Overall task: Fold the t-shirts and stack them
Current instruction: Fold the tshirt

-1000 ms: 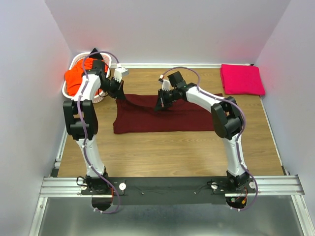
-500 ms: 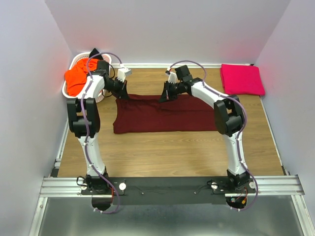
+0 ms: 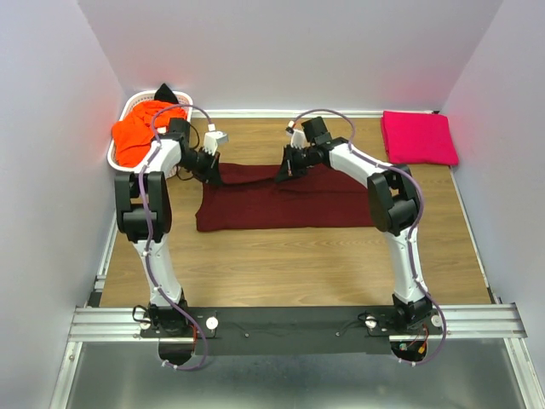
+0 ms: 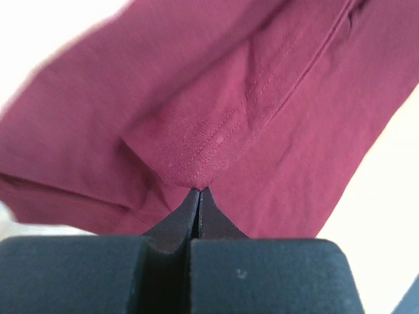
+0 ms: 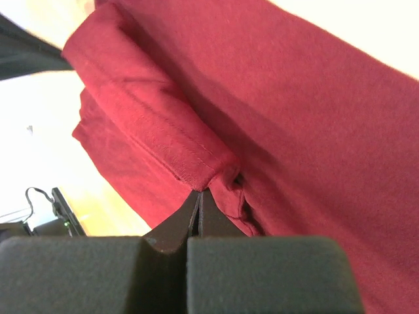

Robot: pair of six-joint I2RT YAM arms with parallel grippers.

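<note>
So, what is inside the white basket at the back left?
An orange t-shirt, heaped over the rim of the basket, with black cloth behind it. Anything underneath is covered.

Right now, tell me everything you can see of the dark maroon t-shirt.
The maroon t-shirt is soft, plain knit cloth with a stitched hem, laid as a wide band across the middle of the wooden table. Most of it lies flat; the cloth in front of its far edge is pinched up in two places, by the left hand near the far-left corner and the right hand nearer the middle, both shut on a fold of hemmed cloth.
</note>
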